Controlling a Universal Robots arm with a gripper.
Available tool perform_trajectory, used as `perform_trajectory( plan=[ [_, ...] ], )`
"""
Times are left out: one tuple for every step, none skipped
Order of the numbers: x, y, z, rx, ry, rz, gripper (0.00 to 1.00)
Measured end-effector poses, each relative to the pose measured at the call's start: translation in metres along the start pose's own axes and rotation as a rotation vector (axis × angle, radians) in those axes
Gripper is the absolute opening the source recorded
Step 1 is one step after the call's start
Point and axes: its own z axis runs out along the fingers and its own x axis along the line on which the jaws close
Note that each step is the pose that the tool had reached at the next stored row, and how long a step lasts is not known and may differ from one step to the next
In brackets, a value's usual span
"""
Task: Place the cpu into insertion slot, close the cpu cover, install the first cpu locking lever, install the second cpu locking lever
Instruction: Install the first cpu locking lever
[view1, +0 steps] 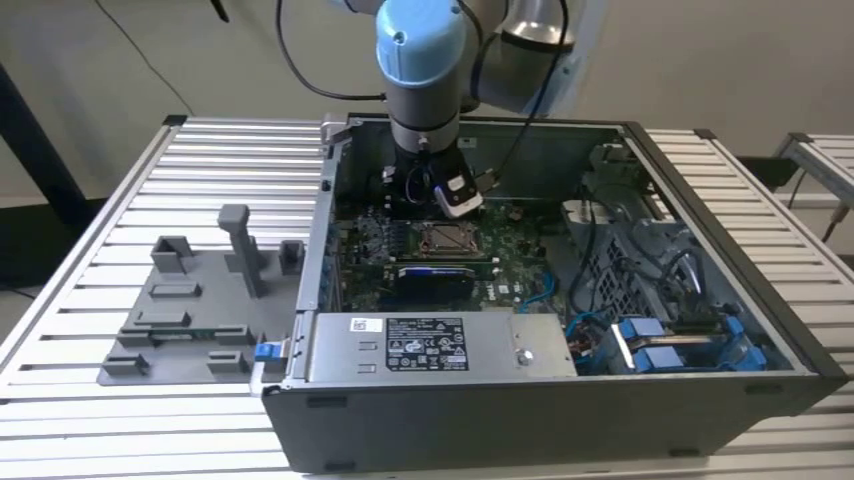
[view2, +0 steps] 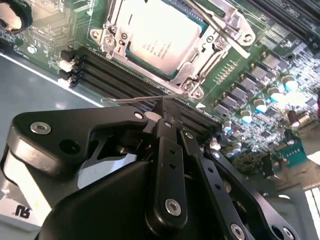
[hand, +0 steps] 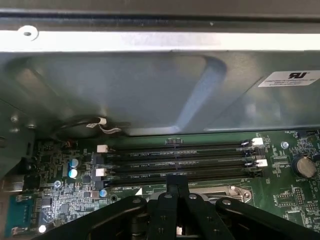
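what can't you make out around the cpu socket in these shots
- Second wrist view: the top edge cuts off the cpu, and the cpu cover overlaps its borders.
- Second wrist view: the thin lever runs behind the claw, hiding its end.
- First wrist view: the claw hides most of the insertion slot.
- Exterior view: too small to tell whether the cpu cover is latched.

Grey fixture tray beside computer case
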Motion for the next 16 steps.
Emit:
perform_trajectory(
  plan=[
    [0.0000,-0.0002,0.0007,-0.0008,-0.0008,-0.005,0.11],
    [0.0001,-0.0005,0.0013,-0.0015,-0.0011,-0.011,0.11],
    [0.0002,-0.0007,0.0020,-0.0023,-0.0017,-0.017,0.11],
    [0.0003,-0.0010,0.0027,-0.0030,-0.0022,-0.023,0.11],
    [0.0004,-0.0013,0.0036,-0.0039,-0.0027,-0.029,0.11],
    [0.0005,-0.0016,0.0044,-0.0047,-0.0030,-0.036,0.11],
    [0.0006,-0.0019,0.0051,-0.0054,-0.0029,-0.041,0.11],
    [0.0004,-0.0021,0.0057,-0.0060,-0.0023,-0.046,0.11],
    [0.0002,-0.0023,0.0063,-0.0066,-0.0018,-0.050,0.11],
    [-0.0002,-0.0024,0.0068,-0.0070,-0.0009,-0.055,0.11],
    [-0.0009,-0.0025,0.0072,-0.0074,0.0003,-0.059,0.11],
    [-0.0019,-0.0026,0.0078,-0.0078,0.0016,-0.062,0.11],
    [-0.0028,-0.0027,0.0083,-0.0083,0.0027,-0.066,0.11],
    [-0.0037,-0.0028,0.0088,-0.0089,0.0039,-0.069,0.11],
    [-0.0046,-0.0029,0.0093,-0.0093,0.0051,-0.073,0.11],
    [-0.0054,-0.0031,0.0099,-0.0098,0.0063,-0.076,0.11]
  ],
)
